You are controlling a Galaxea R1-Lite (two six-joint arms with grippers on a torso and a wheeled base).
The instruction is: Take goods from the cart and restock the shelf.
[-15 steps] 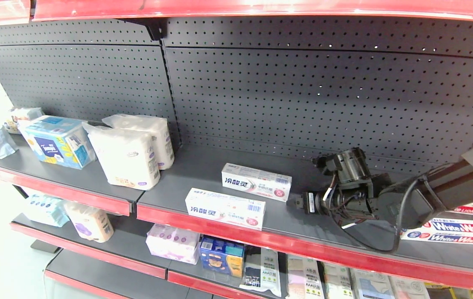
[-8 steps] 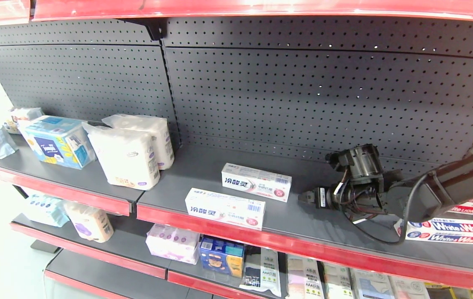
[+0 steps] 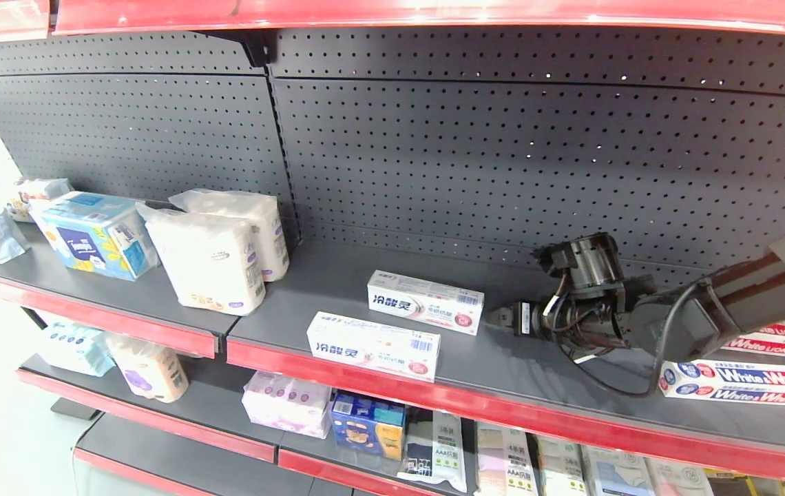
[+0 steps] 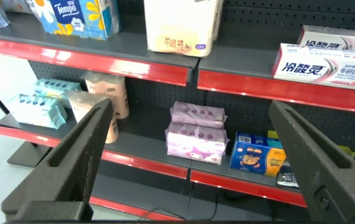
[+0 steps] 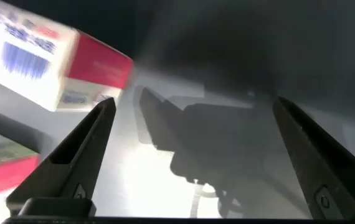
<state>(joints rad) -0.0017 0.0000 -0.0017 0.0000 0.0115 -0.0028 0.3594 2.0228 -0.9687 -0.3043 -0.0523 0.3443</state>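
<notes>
2 cartons on the shelf (image 3: 337, 275): rear toothpaste box (image 3: 425, 311), front toothpaste box (image 3: 373, 346)
Right wrist view cuts the rear toothpaste box to 1 corner. Both are long, white, lying flat. Right gripper (image 3: 500, 319), spread wide, points slantwise down at the rear one's end, just beside it; left gripper (image 4: 190, 106), also wide, faces the lower shelf (image 4: 141, 164).

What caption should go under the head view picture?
Open right gripper beside the rear toothpaste box on the shelf.

Grey shelf (image 3: 337, 286) with red edge; dark back panel (image 3: 503, 151) dotted with holes; boxes (image 3: 425, 301) white with pink ends.
</notes>
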